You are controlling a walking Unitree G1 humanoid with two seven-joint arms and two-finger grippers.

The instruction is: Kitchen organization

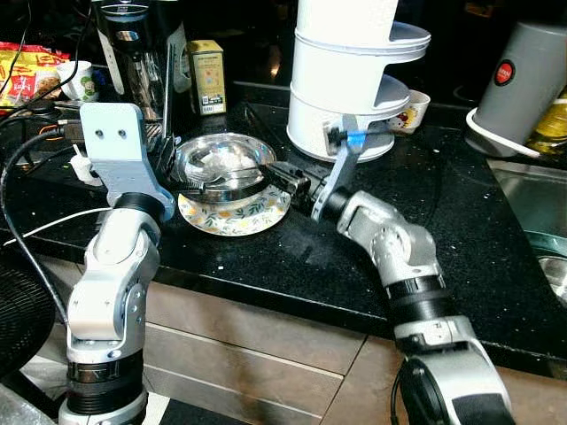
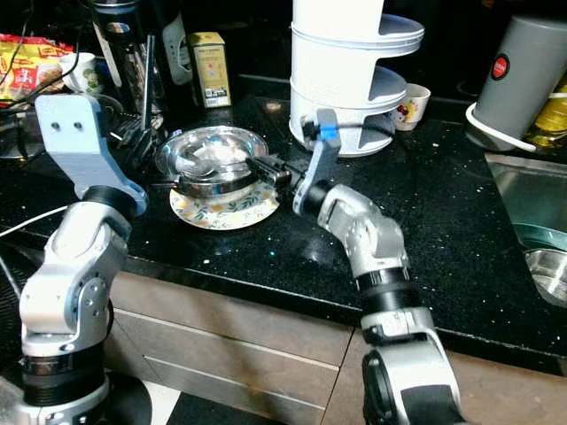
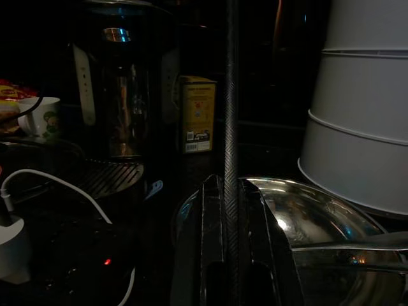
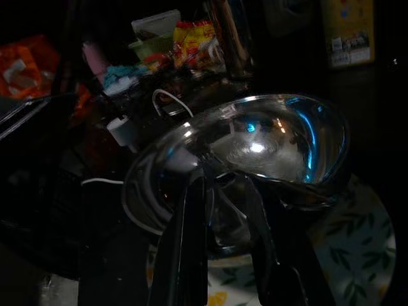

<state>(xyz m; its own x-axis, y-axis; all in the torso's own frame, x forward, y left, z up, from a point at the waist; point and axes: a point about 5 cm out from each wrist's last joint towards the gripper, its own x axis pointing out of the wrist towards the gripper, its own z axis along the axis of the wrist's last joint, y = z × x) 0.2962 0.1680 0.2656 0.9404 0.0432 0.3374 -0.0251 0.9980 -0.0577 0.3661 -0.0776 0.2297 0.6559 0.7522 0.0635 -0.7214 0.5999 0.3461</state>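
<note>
A steel bowl (image 1: 221,159) sits on a floral plate (image 1: 235,217) on the black countertop (image 1: 292,257). My right gripper (image 1: 270,175) reaches in from the right and is at the handle of a utensil in the bowl. In the right wrist view the rim (image 4: 210,169) shows behind the two black fingers (image 4: 185,248), and the plate (image 4: 357,248) shows beneath. My left gripper (image 1: 166,155) is at the bowl's left side, close to the rim. The left wrist view has the bowl (image 3: 319,217) just beside it.
A white tiered container (image 1: 350,80) stands right behind the bowl, with a small cup (image 1: 415,111) beside it. A yellow box (image 1: 207,77) and a dark kettle (image 1: 133,49) stand at the back left. A white plug (image 1: 81,166) lies at the left. A sink (image 1: 532,204) and grey jug (image 1: 523,84) are on the right.
</note>
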